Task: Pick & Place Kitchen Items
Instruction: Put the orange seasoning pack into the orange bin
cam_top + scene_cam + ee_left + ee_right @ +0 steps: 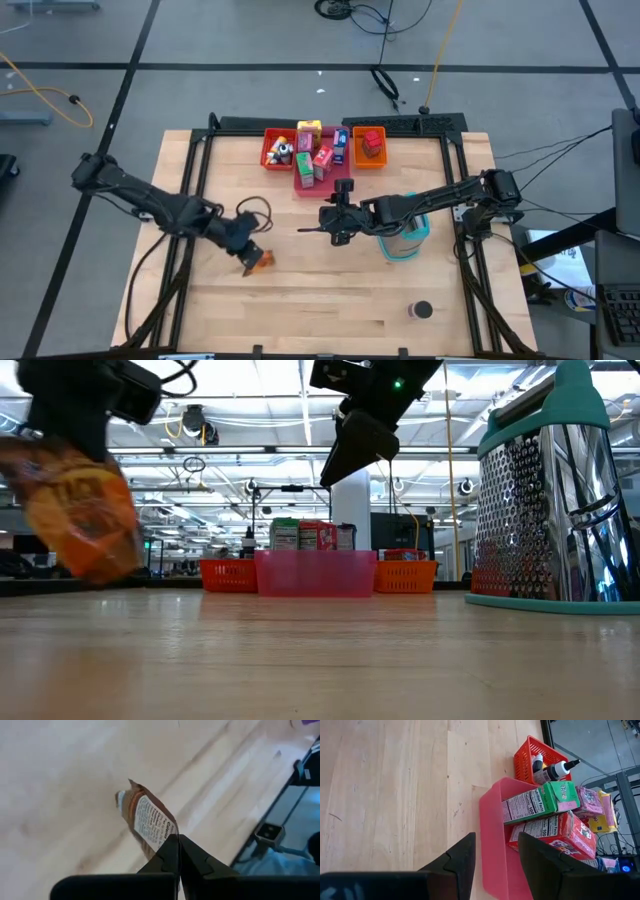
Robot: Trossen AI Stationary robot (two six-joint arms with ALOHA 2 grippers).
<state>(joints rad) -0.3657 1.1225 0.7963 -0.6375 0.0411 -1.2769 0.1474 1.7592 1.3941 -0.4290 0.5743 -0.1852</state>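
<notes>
An orange-brown snack packet [148, 816] with a white printed label hangs in the air over the table's left middle, where my left gripper [178, 851] is shut on it. It also shows as an orange packet [261, 262] in the high view and as a blurred packet [82, 510] in the low view. My right gripper [496, 851] stands open with nothing between its fingers, just above the near end of the pink tray [492, 822]. That tray holds a green box [542, 801] and a red box [559, 832]. My left gripper pinches the packet by one end [167, 836] between its two shut fingers. The fingers slant down from the table's left side. The packet sticks out past the fingertips and hangs below them, lifted clear of the table [320, 650].
A red tray [278, 148] with small bottles, the pink tray [305, 183] and an orange tray [369, 148] stand in a row at the far middle. A teal-and-white grater holder [405, 242] stands right of centre. A dark round can [421, 311] lies at the near right.
</notes>
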